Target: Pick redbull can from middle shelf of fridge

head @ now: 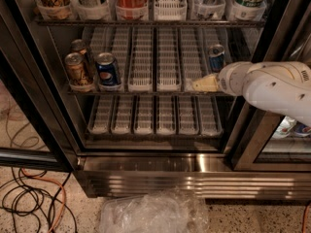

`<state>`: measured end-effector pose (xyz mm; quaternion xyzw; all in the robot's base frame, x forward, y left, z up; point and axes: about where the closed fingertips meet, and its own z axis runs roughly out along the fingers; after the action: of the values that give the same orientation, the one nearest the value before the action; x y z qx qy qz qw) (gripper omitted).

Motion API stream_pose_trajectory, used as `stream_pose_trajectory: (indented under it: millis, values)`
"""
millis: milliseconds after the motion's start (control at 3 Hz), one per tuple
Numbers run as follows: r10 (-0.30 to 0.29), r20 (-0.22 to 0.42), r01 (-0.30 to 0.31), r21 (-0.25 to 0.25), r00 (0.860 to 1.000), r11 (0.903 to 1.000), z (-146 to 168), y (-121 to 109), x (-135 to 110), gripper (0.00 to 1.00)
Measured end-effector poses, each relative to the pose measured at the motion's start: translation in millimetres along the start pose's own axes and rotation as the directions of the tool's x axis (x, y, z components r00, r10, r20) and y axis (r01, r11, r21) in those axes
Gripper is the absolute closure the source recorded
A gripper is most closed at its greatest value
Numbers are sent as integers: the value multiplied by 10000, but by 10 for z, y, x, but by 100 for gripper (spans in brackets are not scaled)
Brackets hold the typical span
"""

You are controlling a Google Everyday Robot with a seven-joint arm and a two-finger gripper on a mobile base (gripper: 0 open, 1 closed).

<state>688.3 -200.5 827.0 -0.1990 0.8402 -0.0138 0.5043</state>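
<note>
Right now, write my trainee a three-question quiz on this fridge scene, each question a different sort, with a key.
1. True or false: the slim blue-and-silver redbull can stands left of the short blue Pepsi can on the wire middle shelf.
2. The robot's cream-tipped gripper is: A) at the middle shelf's front edge, near the redbull can; B) at the top shelf; C) down by the floor.
3. How many gold-brown cans show beside the Pepsi can?
Key: 1 false; 2 A; 3 two.

My gripper (198,85) sits at the dim middle shelf (143,89); below it, glare streaks the fridge (194,178) base, and shadows deepen leftward.
</note>
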Motion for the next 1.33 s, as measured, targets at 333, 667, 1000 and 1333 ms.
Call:
stream_pose_trajectory:
  millis: [333, 667, 1000, 1333]
  values:
    - [1, 0, -1, 0, 10000, 10000, -51, 4, -7, 7]
    - [2, 0, -2, 0, 10000, 10000, -89, 10, -13, 5]
    - [2, 1, -2, 1, 10000, 10000, -89, 11, -15, 4]
    - [759, 477, -765, 112, 9960, 9970, -14, -140, -300, 5]
